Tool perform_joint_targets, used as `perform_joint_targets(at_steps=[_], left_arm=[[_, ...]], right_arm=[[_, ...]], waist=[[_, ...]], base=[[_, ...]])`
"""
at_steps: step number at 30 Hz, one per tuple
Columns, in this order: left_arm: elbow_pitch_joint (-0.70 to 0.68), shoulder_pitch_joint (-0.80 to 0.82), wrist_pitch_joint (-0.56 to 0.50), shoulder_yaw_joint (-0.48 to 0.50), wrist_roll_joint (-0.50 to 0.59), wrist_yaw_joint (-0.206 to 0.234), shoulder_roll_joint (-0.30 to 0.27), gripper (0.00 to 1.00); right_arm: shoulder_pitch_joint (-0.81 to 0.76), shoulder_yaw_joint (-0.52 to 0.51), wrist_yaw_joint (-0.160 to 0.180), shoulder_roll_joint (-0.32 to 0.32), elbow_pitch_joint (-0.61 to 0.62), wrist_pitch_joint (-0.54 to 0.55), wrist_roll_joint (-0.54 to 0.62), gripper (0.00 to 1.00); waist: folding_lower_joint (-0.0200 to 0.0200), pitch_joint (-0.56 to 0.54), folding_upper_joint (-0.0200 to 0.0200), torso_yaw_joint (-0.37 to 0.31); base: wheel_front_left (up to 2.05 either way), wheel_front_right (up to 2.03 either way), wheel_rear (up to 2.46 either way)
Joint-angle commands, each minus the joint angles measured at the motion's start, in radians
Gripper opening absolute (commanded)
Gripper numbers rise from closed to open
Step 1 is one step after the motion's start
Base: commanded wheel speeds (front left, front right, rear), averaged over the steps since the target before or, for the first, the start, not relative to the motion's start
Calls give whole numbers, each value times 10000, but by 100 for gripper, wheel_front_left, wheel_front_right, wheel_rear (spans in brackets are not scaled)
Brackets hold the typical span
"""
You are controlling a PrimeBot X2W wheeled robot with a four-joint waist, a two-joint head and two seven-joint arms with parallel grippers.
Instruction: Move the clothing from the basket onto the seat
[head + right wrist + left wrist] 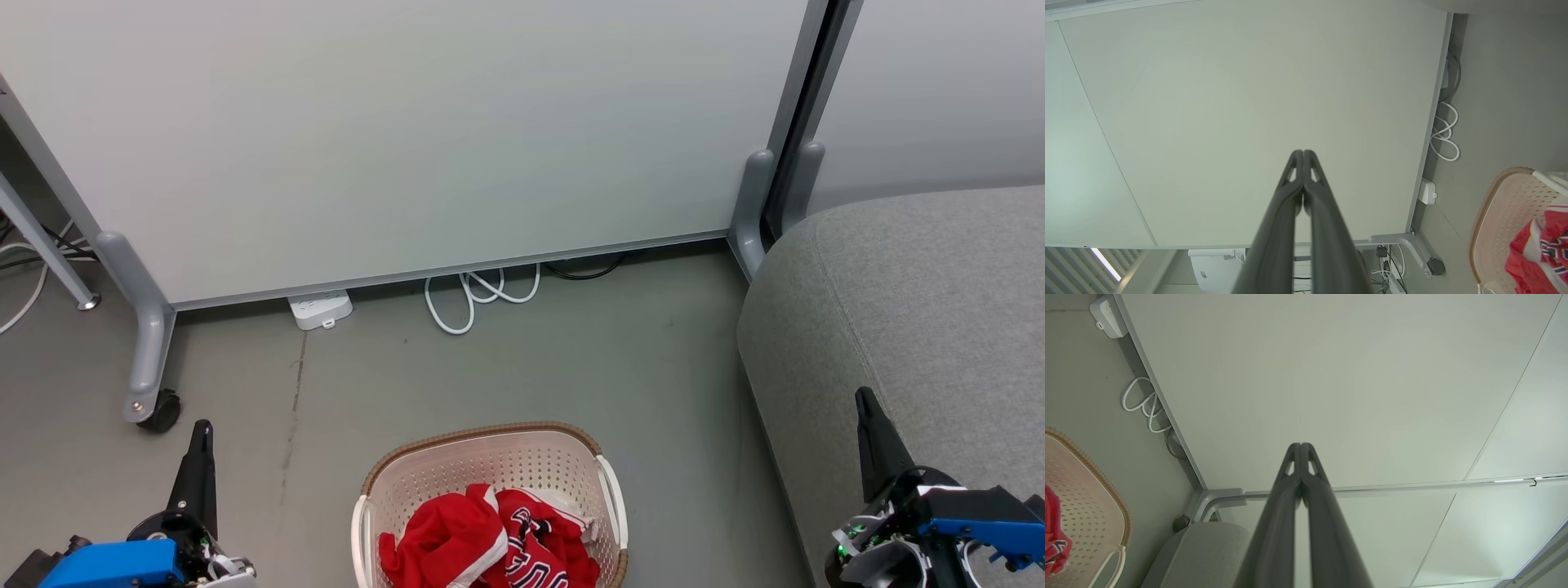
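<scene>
A wide, pale partition panel stands across the back on grey metal legs. Its left leg ends in a black caster resting on the grey-green floor. At the lower left of the head view, the left gripper points up the picture above bare floor, to the left of the basket and well apart from it. In the left wrist view its two long dark fingers are closed tip to tip, aimed at the panel. Under the panel's bottom edge lies a white power strip, and to its right a looped white cable. At the bottom centre the basket stands on the floor; it is cream-white and perforated, with a brown woven-look rim and white side handles. The clothing lies crumpled inside it: red fabric with white panels, and black-and-white lettering on the right-hand part. To the right, across a strip of floor, is the seat, a large grey fabric sofa with rounded edges. At the lower right, the right gripper points up the picture in front of the sofa. In the right wrist view its fingers are likewise pressed shut tip to tip.
</scene>
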State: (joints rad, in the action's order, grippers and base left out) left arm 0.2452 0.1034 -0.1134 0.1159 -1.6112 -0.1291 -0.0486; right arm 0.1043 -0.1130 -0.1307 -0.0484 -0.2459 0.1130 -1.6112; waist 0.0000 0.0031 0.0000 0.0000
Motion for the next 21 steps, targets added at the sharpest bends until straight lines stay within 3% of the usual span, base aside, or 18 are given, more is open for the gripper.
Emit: perform_joint_targets(at_steps=[1, 7, 8, 21], left_arm=[[-38, 107, -39, -8, -35, -36, -30, 0], [-38, 107, -39, -9, -35, -36, -30, 0], [0, 0, 1, -1, 0, 0, 0, 100], [104, -130, 526, -428, 503, 92, 52, 100]], right_arm=[[110, -10, 0, -38, 1, 15, -35, 0], [110, -10, 0, -39, 1, 15, -35, 0], [0, 1, 0, 0, 1, -1, 0, 100], [-323, 206, 1, 29, 26, -523, 687, 100]], waist=[[0, 0, 0, 0], [0, 0, 0, 0], [0, 0, 0, 0], [0, -12, 0, -2]], base=[[0, 0, 0], [0, 0, 0], [0, 0, 0], [0, 0, 0]])
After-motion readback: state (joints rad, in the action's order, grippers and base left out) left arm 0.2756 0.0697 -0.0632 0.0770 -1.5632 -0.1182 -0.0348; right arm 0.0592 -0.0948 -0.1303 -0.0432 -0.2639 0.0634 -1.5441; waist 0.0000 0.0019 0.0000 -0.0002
